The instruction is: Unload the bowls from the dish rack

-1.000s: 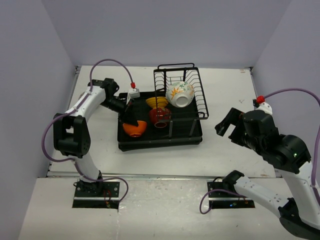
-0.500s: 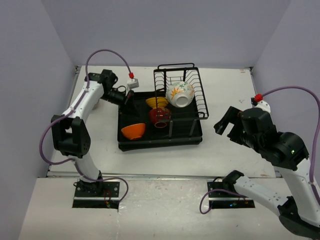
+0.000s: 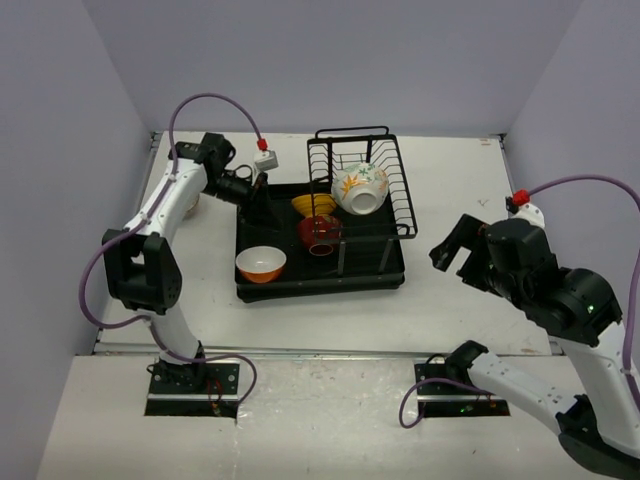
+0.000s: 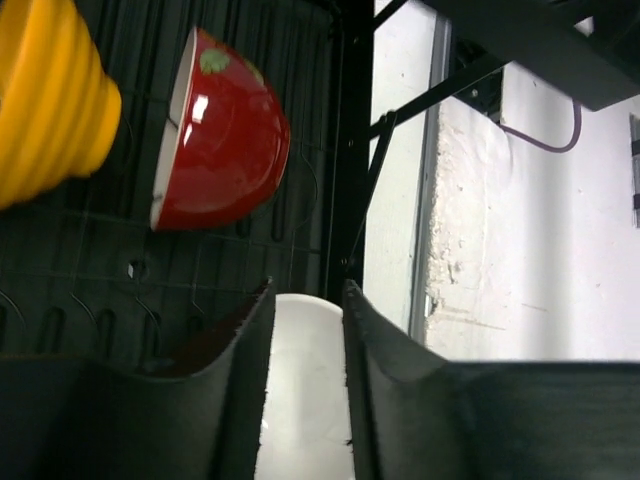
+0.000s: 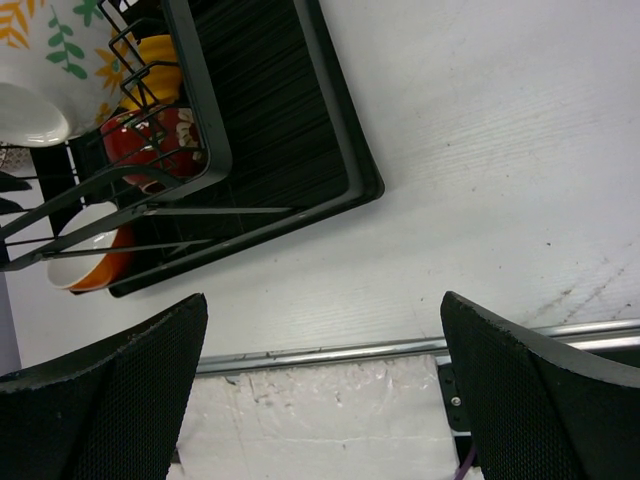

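Hanging empty over the rack (image 3: 320,290), fingers a little apart, the left gripper (image 4: 306,300) was near the orange bowl (image 3: 261,264), not touching; the right gripper (image 5: 322,300) gaped wide.

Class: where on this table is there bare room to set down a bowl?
Bare white table lies between the black dish rack and the near metal edge strip, and beyond the rack's right side. Crowded: the rack's left half, holding orange bowl, red bowl, yellow bowl.
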Available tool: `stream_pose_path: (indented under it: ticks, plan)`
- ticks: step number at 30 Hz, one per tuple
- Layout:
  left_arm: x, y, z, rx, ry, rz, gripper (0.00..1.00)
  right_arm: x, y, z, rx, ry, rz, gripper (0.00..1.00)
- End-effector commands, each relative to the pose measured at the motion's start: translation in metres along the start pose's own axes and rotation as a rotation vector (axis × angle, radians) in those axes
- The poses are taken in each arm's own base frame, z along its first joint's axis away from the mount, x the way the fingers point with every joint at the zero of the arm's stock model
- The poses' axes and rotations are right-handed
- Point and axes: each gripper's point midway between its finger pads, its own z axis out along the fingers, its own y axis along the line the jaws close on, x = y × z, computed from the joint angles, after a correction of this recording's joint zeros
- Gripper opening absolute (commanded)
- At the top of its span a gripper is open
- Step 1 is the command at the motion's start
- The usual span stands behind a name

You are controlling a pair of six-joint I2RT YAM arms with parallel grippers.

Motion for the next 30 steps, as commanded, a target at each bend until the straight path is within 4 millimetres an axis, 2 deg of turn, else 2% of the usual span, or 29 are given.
stream_pose_path:
  ticks: [1,3,5,9,13,16,20,22,30]
  plan:
    - [0.009,-0.003,-0.005,-0.053,0.031,-0.013,0.37,0.005,-0.010,-0.001,0.024,0.004,-0.006,0.99]
    - [0.012,-0.003,-0.011,-0.124,0.055,0.024,0.49,0.007,-0.010,0.002,0.022,0.002,-0.004,0.99]
    - [0.024,-0.005,-0.013,-0.155,0.092,0.029,0.55,0.010,-0.009,0.005,0.019,0.007,-0.003,0.99]
    - [0.034,-0.001,-0.023,-0.253,0.143,0.021,0.56,0.012,-0.007,0.009,0.008,0.012,0.004,0.99]
    - [0.043,0.015,-0.031,-0.366,0.196,-0.035,0.56,0.013,-0.007,0.008,-0.004,0.004,0.018,0.99]
    - [0.045,0.022,-0.036,-0.432,0.230,-0.059,0.63,0.012,-0.010,0.005,-0.003,0.000,0.021,0.99]
    - [0.059,0.019,-0.036,-0.474,0.283,-0.070,0.69,0.011,-0.012,0.002,-0.004,-0.010,0.029,0.99]
    - [0.064,0.019,-0.038,-0.501,0.298,-0.060,0.70,0.011,-0.014,0.001,-0.003,-0.013,0.032,0.99]
    - [0.075,-0.001,-0.035,-0.475,0.343,-0.050,0.70,0.016,-0.018,0.000,-0.010,-0.012,0.048,0.99]
